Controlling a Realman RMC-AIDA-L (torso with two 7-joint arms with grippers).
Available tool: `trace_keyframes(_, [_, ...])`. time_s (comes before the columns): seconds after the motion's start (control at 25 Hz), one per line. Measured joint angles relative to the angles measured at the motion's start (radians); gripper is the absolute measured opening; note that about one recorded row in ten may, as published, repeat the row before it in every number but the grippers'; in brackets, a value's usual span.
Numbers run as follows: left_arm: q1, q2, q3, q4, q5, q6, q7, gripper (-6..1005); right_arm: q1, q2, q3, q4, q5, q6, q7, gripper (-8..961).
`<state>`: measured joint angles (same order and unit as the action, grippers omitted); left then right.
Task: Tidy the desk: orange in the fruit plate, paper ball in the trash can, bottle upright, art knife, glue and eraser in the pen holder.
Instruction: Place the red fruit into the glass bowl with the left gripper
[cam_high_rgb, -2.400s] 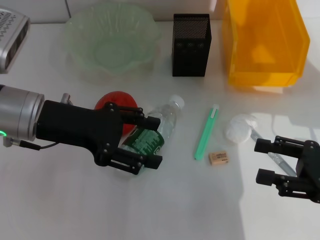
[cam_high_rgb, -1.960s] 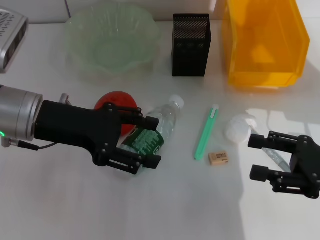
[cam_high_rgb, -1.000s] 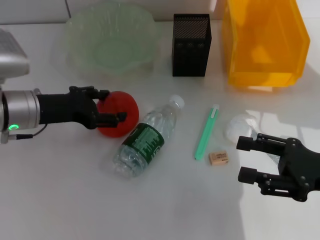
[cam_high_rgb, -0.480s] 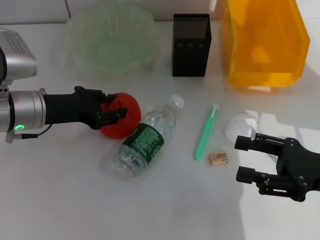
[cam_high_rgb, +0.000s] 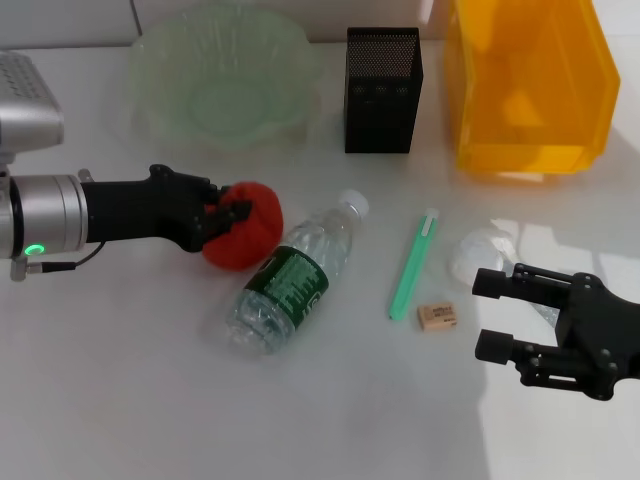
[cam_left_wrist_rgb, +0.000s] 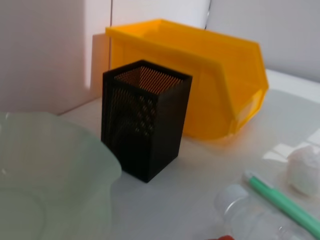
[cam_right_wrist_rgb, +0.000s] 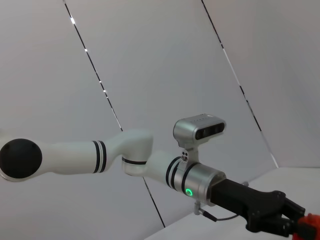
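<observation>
The orange (cam_high_rgb: 252, 232) rests on the desk, and my left gripper (cam_high_rgb: 228, 212) is shut on its left side. The bottle (cam_high_rgb: 290, 280) lies on its side just right of it, cap pointing to the back right. The green art knife (cam_high_rgb: 413, 263), the tan eraser (cam_high_rgb: 437, 316) and the paper ball (cam_high_rgb: 476, 252) lie further right. My right gripper (cam_high_rgb: 486, 316) is open, just right of the eraser and below the paper ball. The fruit plate (cam_high_rgb: 150, 55), pen holder (cam_high_rgb: 382, 90) and trash can (cam_high_rgb: 530, 95) stand along the back. The glue is mostly hidden under the right gripper.
The left wrist view shows the pen holder (cam_left_wrist_rgb: 145, 120), trash can (cam_left_wrist_rgb: 200, 85), plate rim (cam_left_wrist_rgb: 75, 145), art knife (cam_left_wrist_rgb: 280, 200) and paper ball (cam_left_wrist_rgb: 305, 170). The right wrist view shows the left arm (cam_right_wrist_rgb: 150, 165) reaching in. The grey device (cam_high_rgb: 25, 90) at the left is the camera on my left arm.
My left gripper left the bottle, swung back left to the orange and closed on it, nudging it slightly right. The right gripper moved left toward the eraser.
</observation>
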<state>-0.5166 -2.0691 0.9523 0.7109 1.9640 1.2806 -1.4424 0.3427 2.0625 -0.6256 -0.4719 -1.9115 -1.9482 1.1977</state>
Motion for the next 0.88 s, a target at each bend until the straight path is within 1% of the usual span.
trace_keyframes(0.12, [0.017, 0.003, -0.011, 0.035, -0.084, 0.038, 0.000, 211, -0.005, -0.002, 0.012, -0.002, 0.002, 0.000, 0.000, 725])
trace_keyframes(0.2, [0.031, 0.004, -0.038, 0.059, -0.161, 0.046, 0.000, 198, -0.005, -0.003, 0.015, -0.002, 0.002, 0.000, 0.000, 723])
trace_keyframes(0.28, [0.031, 0.004, -0.038, 0.059, -0.161, 0.046, 0.000, 184, -0.006, -0.003, 0.022, -0.002, 0.003, -0.001, 0.001, 720])
trace_keyframes(0.32, [0.035, 0.004, -0.060, 0.064, -0.211, 0.044, 0.001, 178, -0.006, -0.002, 0.033, 0.001, 0.003, -0.002, 0.001, 718])
trace_keyframes(0.36, [0.027, 0.004, -0.102, 0.063, -0.317, 0.009, 0.001, 171, -0.006, -0.002, 0.033, 0.001, 0.003, -0.002, 0.001, 717])
trace_keyframes(0.4, [0.011, 0.004, -0.111, 0.058, -0.360, -0.042, 0.002, 163, -0.006, -0.002, 0.037, 0.003, 0.003, -0.003, 0.001, 716])
trace_keyframes(0.44, [0.011, 0.004, -0.111, 0.058, -0.360, -0.042, 0.002, 156, -0.005, 0.001, 0.046, 0.005, 0.003, -0.003, 0.000, 714])
trace_keyframes(0.48, [-0.005, 0.002, -0.111, 0.053, -0.384, -0.093, 0.002, 148, -0.005, 0.001, 0.046, 0.005, 0.003, -0.003, 0.000, 713])
trace_keyframes(0.52, [-0.005, 0.002, -0.111, 0.053, -0.384, -0.093, 0.002, 141, -0.004, 0.004, 0.049, 0.005, 0.003, -0.004, -0.001, 712])
trace_keyframes(0.56, [-0.053, 0.000, -0.089, 0.024, -0.400, -0.208, 0.002, 133, -0.003, 0.008, 0.050, 0.006, 0.003, -0.004, -0.002, 710])
trace_keyframes(0.6, [-0.094, 0.000, -0.070, -0.008, -0.399, -0.276, 0.002, 125, -0.002, 0.011, 0.050, 0.006, 0.003, -0.004, -0.003, 709])
trace_keyframes(0.64, [-0.123, -0.001, -0.057, -0.032, -0.398, -0.316, 0.002, 117, 0.002, 0.014, 0.050, 0.009, 0.003, -0.004, -0.004, 707])
trace_keyframes(0.68, [-0.165, -0.004, -0.033, -0.070, -0.395, -0.402, 0.002, 110, 0.002, 0.014, 0.050, 0.009, 0.003, -0.004, -0.004, 706])
trace_keyframes(0.76, [-0.188, -0.008, -0.002, -0.090, -0.398, -0.466, 0.002, 94, 0.006, 0.016, 0.051, 0.020, 0.004, -0.003, -0.005, 703])
trace_keyframes(0.84, [-0.200, -0.010, 0.042, -0.100, -0.421, -0.516, 0.002, 112, 0.008, 0.017, 0.052, 0.031, 0.005, 0.001, -0.006, 700])
trace_keyframes(0.88, [-0.199, -0.010, 0.045, -0.100, -0.435, -0.517, 0.002, 121, 0.008, 0.017, 0.052, 0.031, 0.005, 0.001, -0.006, 699])
